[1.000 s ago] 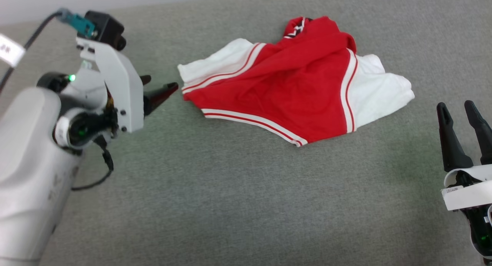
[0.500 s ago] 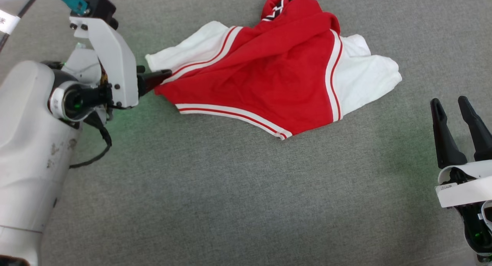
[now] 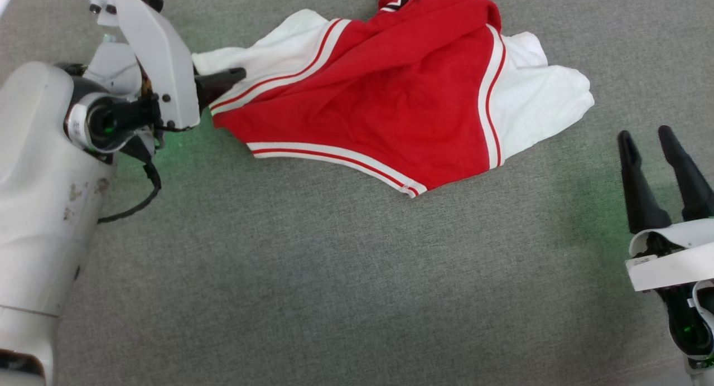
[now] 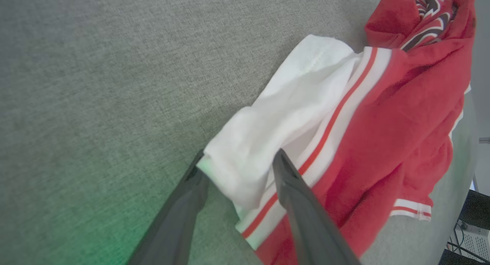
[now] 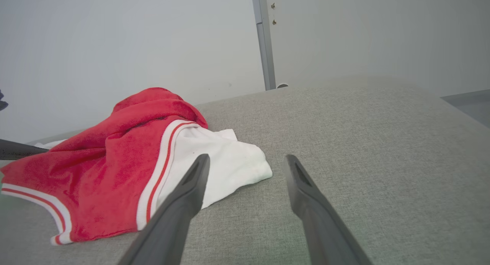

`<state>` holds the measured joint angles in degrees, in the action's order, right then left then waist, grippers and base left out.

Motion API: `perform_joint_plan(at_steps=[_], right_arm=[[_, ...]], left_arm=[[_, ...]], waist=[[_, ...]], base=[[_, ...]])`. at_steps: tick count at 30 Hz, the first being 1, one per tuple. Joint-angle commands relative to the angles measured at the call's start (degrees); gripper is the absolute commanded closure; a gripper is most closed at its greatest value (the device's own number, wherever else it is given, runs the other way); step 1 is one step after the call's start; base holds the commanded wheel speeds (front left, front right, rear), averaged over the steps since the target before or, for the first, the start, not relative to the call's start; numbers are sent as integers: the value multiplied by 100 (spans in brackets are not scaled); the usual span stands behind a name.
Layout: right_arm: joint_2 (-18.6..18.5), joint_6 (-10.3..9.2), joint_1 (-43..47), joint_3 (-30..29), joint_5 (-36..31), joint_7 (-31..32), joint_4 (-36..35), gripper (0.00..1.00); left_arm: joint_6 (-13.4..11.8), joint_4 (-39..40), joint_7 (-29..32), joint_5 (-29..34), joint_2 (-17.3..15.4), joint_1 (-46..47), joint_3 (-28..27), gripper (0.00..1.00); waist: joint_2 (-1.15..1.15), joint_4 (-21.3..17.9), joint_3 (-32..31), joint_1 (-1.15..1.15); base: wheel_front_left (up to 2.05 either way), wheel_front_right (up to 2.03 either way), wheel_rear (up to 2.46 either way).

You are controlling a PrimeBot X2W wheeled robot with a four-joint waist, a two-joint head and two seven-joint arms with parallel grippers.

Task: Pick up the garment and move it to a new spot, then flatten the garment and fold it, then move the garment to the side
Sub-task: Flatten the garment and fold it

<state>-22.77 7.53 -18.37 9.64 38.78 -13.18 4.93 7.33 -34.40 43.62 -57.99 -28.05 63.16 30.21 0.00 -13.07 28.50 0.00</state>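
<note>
Grey fabric-covered table (image 3: pixel 334 274) observed, with a pale wall (image 5: pixel 115 35) behind it. The garment (image 3: pixel 379 96) lies crumpled at the upper centre of the head view, red body uppermost and striped hem toward the bottom edge. The left end effector (image 4: pixel 239 153) is at the upper left of that frame. Its fingers are parted and straddle the corner of the white sleeve (image 4: pixel 268 115). Cloth sits between them, apparently not yet pinched, though contact is hard to judge. The right end effector (image 3: pixel 644 134) is at the lower right, fingers spread wide, holding nothing, well apart from the garment.
</note>
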Motion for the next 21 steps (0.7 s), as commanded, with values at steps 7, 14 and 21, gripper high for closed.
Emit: perform_joint_plan(at_steps=[7, 14, 21], right_arm=[[-300, -8, -263, 509, -155, 533, -126, 0], [-1058, -9, -782, 1178, -40, 2348, -428, 0], [-1856, -9, -1798, 1985, -96, 4053, -817, 0]], left_arm=[[22, -126, -36, -160, -31, 92, 213, 100], [23, -139, -122, -313, -18, 185, 400, 100], [23, -72, -193, -453, 34, 316, 605, 100]], waist=[[0, 29, 16, 0], [0, 67, 35, 0], [0, 186, 146, 0]], base=[[0, 0, 0], [0, 0, 0], [0, 0, 0]])
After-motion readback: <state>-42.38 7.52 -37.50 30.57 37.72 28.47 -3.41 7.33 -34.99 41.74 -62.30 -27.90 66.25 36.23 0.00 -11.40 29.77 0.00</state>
